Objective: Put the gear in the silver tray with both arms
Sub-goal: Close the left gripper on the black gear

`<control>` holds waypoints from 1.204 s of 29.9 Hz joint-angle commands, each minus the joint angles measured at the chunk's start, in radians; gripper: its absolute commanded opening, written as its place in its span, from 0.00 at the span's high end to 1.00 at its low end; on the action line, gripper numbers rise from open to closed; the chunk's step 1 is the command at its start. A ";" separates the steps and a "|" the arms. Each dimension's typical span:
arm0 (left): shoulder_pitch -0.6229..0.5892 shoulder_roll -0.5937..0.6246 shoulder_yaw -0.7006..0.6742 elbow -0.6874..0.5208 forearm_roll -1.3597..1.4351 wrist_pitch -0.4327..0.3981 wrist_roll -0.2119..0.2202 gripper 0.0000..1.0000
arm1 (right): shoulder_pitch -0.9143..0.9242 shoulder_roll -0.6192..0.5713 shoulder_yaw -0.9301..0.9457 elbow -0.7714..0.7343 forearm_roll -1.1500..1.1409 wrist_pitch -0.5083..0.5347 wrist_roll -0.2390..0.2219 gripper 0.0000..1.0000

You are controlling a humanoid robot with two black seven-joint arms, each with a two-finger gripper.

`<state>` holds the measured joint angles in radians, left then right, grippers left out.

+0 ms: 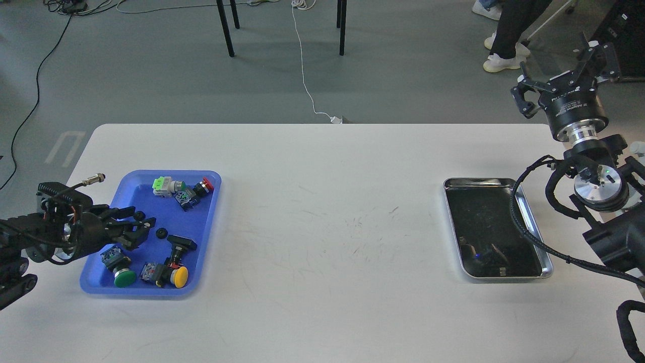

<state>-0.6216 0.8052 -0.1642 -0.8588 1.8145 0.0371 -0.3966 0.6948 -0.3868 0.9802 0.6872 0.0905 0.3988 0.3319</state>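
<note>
The gear [161, 233] is a small black round part lying in the middle of the blue tray [166, 173] at the table's left. My left gripper [140, 225] is over that tray, just left of the gear, with its fingers apart and nothing between them. The silver tray [478, 180] lies on the table at the right, its dark bottom bare. My right gripper [562, 73] is raised beyond the table's far right corner, open and holding nothing, well away from both trays.
The blue tray also holds several push-button switches: a green-capped one [124, 278], a yellow-capped one [179, 276], a black one [181, 244] and a red one [205, 185]. A person's legs [506, 35] and chair legs stand on the floor behind the table.
</note>
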 commanded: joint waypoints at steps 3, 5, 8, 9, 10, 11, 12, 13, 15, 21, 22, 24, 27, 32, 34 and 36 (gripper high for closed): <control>-0.007 0.000 0.000 0.001 -0.004 0.000 -0.005 0.44 | 0.000 0.000 0.000 0.000 -0.002 0.000 -0.001 0.01; -0.007 0.000 -0.001 0.001 -0.004 0.000 -0.005 0.44 | 0.000 0.000 0.000 0.000 0.000 0.000 -0.001 0.01; -0.007 0.000 -0.001 0.001 -0.006 0.001 -0.004 0.44 | 0.000 0.000 0.000 0.000 -0.002 0.000 -0.001 0.01; -0.007 0.000 -0.004 0.001 -0.006 0.001 -0.004 0.44 | 0.000 -0.001 0.000 0.000 0.000 0.000 -0.001 0.01; -0.007 0.000 -0.008 0.001 -0.006 0.001 -0.004 0.44 | 0.000 0.000 0.000 0.000 0.000 0.000 -0.001 0.01; -0.007 0.000 -0.011 0.001 -0.006 0.003 -0.002 0.44 | 0.000 0.000 0.000 0.000 0.000 0.000 0.001 0.01; -0.007 0.000 -0.012 0.001 -0.007 0.006 -0.001 0.44 | 0.000 0.000 0.000 0.000 0.000 0.000 -0.001 0.01; -0.007 0.000 -0.012 0.001 -0.012 0.010 0.001 0.44 | 0.000 0.000 0.000 0.000 0.000 0.000 -0.001 0.01; -0.007 0.000 -0.012 0.003 -0.023 0.013 0.002 0.44 | 0.000 0.000 -0.002 0.000 -0.002 0.000 -0.001 0.01; -0.006 -0.001 -0.003 0.014 -0.037 0.013 0.002 0.44 | 0.000 0.000 -0.003 0.000 -0.002 0.000 -0.001 0.01; -0.004 -0.001 -0.003 0.014 -0.037 0.015 0.002 0.44 | 0.000 0.000 -0.003 0.000 0.000 0.000 -0.001 0.01; -0.001 0.000 -0.003 0.017 -0.037 0.015 0.004 0.44 | 0.000 0.000 -0.003 0.000 -0.002 0.000 -0.001 0.01; 0.000 -0.004 -0.003 0.024 -0.043 0.015 0.005 0.44 | 0.000 0.000 -0.003 0.000 0.000 0.000 0.001 0.01; 0.000 -0.017 0.000 0.030 -0.047 0.015 0.005 0.45 | 0.000 0.000 -0.003 0.000 0.000 0.000 -0.001 0.01; 0.000 -0.024 0.000 0.033 -0.047 0.015 0.005 0.45 | 0.000 0.000 -0.002 0.000 0.000 0.000 -0.001 0.01; 0.000 -0.029 0.000 0.037 -0.047 0.014 0.004 0.45 | 0.000 -0.001 -0.002 0.000 -0.002 0.000 -0.001 0.01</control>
<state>-0.6215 0.7828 -0.1642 -0.8263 1.7670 0.0522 -0.3909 0.6948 -0.3865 0.9774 0.6872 0.0903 0.3988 0.3314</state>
